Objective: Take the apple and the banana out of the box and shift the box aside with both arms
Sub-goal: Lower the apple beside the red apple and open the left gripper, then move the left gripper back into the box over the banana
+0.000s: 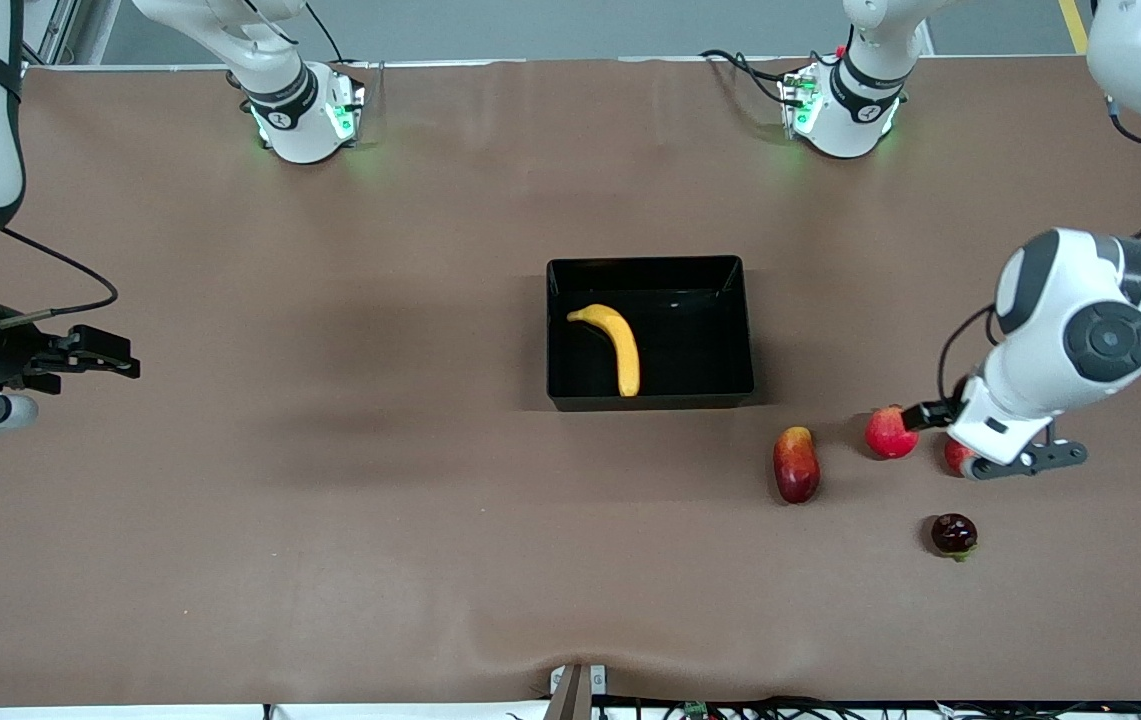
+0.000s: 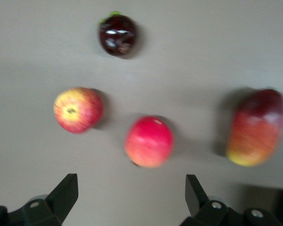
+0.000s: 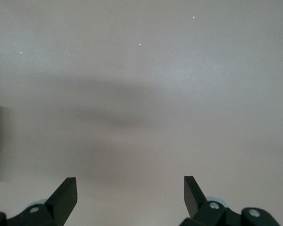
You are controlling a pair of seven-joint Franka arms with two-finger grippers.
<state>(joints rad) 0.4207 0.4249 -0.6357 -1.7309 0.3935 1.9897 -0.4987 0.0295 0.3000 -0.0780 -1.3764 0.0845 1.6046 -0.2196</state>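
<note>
Glossy black plastic box, matt brown table covering, shiny dark fruit, smooth banana

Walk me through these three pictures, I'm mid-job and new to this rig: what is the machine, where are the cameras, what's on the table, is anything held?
Two robot arms work at a brown table. The wide picture looks down from across it; the other two come from cameras on each wrist.

A black box holds a banana. Nearer the camera, toward the left arm's end, lie a mango-like fruit, a pink-red fruit, an apple mostly hidden under the arm in the wide picture, and a dark fruit.

The left gripper is over those fruits, fingers open, holding nothing. The right gripper waits open over bare table at its own end.
</note>
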